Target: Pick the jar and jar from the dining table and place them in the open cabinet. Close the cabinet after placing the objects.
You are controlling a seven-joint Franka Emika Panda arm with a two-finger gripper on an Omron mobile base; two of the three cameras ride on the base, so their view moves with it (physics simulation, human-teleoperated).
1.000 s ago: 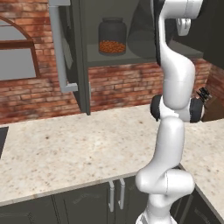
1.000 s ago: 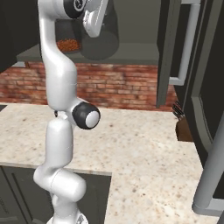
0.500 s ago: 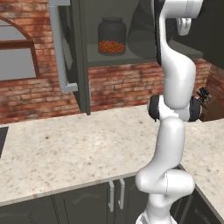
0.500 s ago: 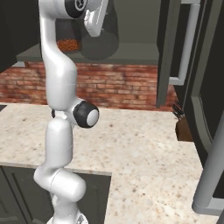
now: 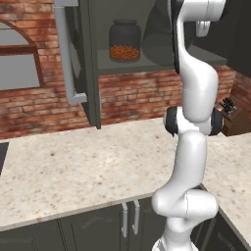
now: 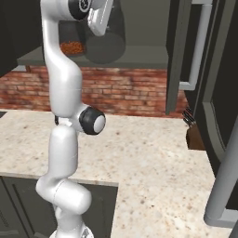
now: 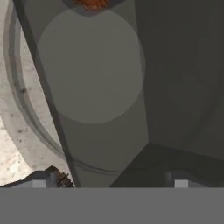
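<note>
Both jars now stand on the cabinet (image 5: 88, 63) shelf — the red-filled jar (image 5: 124, 41) to the left, the grey jar (image 6: 105, 42) beside it — with the gripper (image 7: 109, 177) spread wide just clear of the grey one, so shutting the doors seemingly remains.

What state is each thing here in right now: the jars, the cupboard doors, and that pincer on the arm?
Clear jar: upright on the cabinet shelf, orange-red grains inside, lid on.
Grey frosted jar: on the same shelf, beside the clear one.
Cabinet: open, both doors swung out.
Left door: open.
Right door: open.
Pincer: open, holding nothing, its tips wide apart facing the grey jar.
Countertop: stone, with a knife block near the back.
</note>
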